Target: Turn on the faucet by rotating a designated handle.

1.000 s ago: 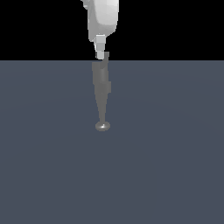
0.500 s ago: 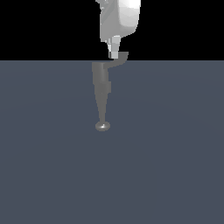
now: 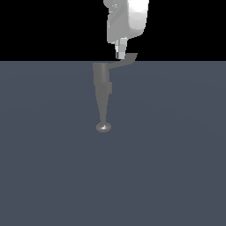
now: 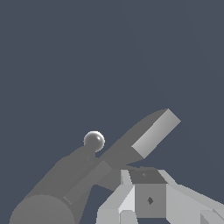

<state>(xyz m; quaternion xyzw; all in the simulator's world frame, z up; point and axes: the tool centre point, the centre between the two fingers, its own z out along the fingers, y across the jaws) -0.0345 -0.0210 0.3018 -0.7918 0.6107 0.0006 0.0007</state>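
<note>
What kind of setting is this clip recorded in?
A bare simulated test scene, not a real kitchen or bathroom. It holds a flat, textureless grey floor under a black void, a lone blocky faucet with its handle standing free, no sink or wall, and a white gripper above it.

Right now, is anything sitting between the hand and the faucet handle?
Nothing visible. The hand is right at the handle, which sticks out toward the exterior view's right from the faucet. The wrist view shows only those three things.
</note>
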